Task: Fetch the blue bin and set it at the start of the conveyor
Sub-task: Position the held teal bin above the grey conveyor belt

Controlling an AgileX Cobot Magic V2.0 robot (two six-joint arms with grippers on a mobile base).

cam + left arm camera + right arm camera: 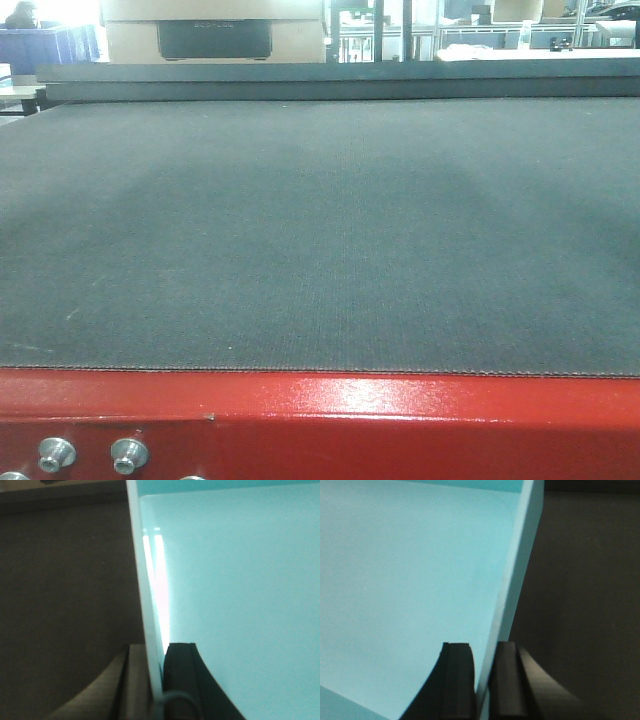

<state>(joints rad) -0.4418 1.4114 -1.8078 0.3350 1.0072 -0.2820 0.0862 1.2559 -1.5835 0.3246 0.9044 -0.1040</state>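
Blue bin [240, 605] held by its two side walls. Left pincer [156, 677] clamped on one thin wall, one finger inside and one outside. Right pincer [482, 680] clamped the same way on the opposite wall. Only smooth turquoise floor shows inside.

Dark conveyor start [320, 230] lies outside the walls: at 9 o'clock in the left wrist view, 3 o'clock in the right. Cannot tell if the bin touches it.

Front view: wide open belt, red frame [400, 410] at 6 o'clock, bolts [130, 455] at 7.
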